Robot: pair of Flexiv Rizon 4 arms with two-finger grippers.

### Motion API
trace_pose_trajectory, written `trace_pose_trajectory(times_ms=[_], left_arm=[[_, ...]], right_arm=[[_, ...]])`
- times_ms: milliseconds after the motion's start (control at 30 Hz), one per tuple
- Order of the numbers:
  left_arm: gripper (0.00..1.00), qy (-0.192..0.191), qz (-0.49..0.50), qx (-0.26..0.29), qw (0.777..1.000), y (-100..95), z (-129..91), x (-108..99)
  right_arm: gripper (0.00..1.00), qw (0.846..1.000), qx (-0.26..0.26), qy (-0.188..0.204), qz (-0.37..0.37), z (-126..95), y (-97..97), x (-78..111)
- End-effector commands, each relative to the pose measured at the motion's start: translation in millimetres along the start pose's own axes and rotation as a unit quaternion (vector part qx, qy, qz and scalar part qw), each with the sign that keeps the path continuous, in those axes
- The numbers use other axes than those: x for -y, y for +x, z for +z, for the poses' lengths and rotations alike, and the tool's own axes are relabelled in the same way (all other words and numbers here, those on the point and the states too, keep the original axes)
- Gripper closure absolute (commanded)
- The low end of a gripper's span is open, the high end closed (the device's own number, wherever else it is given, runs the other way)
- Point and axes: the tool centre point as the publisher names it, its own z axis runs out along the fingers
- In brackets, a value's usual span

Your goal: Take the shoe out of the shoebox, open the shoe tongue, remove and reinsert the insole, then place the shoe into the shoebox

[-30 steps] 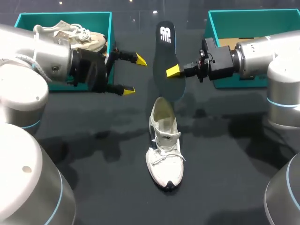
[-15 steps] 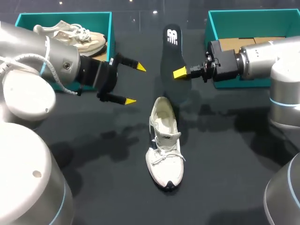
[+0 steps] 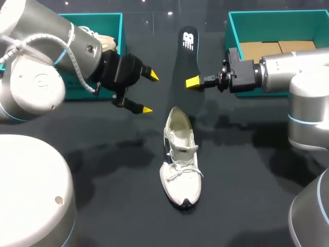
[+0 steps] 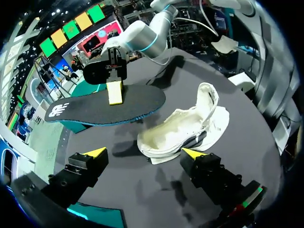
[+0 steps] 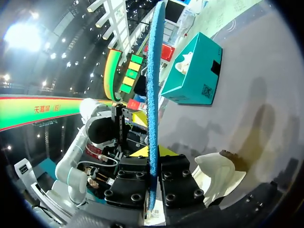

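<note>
Dark table (image 3: pixel 247 195), brown cardboard (image 3: pixel 262 50)

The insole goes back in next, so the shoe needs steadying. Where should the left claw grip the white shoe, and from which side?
Probably the collar rim nearest the left claw, from above on that side. The white shoe stands on its sole, mouth up, so the thin wall fits the open claw, clear of the insole in the right claw.
</note>
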Motion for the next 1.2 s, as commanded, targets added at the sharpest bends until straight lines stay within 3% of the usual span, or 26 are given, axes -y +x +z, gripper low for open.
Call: trace_pose_trajectory(times_ms=[33,100,467,500,733,1000,1200], left_arm=[[0.0,-0.071,-0.05,-0.038,0.995,3.0,3,-5],[0.0,-0.102,-0.076,-0.041,0.991,5.2,7,-9],[0.0,-0.102,-0.076,-0.041,0.991,5.2,7,-9],[0.0,-0.102,-0.076,-0.041,0.991,5.2,7,-9],[0.0,-0.085,-0.058,-0.067,0.992,28.5,33,-21],[0.0,-0.083,-0.068,-0.092,0.99,41.8,41,-26],[0.0,-0.083,-0.068,-0.092,0.99,41.8,41,-26]], right_arm=[[1.0,0.999,-0.001,-0.025,-0.023,10,-2.9,4.5],[1.0,0.999,0.004,-0.029,-0.029,11,-4.3,5.2],[1.0,0.999,0.004,-0.029,-0.029,11,-4.3,5.2],[1.0,0.999,0.023,-0.028,-0.034,16,-4.4,6.0],[1.0,0.998,0.016,-0.016,-0.06,24,-13.0,7.1],[1.0,0.998,0.017,-0.014,-0.066,24,-33.2,8.9],[1.0,0.998,0.017,-0.014,-0.066,24,-33.2,8.9]])
